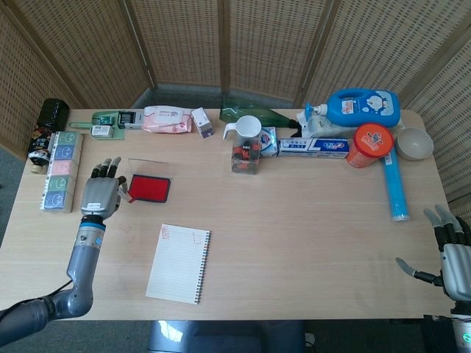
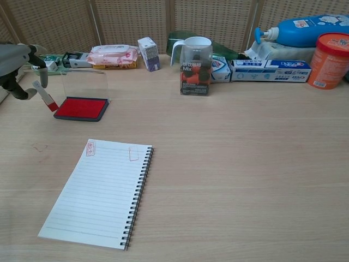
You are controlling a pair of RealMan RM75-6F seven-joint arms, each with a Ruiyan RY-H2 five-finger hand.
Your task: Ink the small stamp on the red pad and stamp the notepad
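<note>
My left hand pinches the small stamp, a thin white stick with a red tip, held tilted just left of the red ink pad. The stamp's red tip hangs close to the pad's left edge, slightly above it. The pad's clear lid stands open behind it. The lined spiral notepad lies nearer the front edge, with two red stamp marks near its top. My right hand rests at the far right edge, fingers apart, holding nothing.
Along the back stand a wipes pack, a small carton, a clear jug, a toothpaste box, a blue bottle and an orange can. Stacked boxes line the left edge, and a blue tube lies at the right.
</note>
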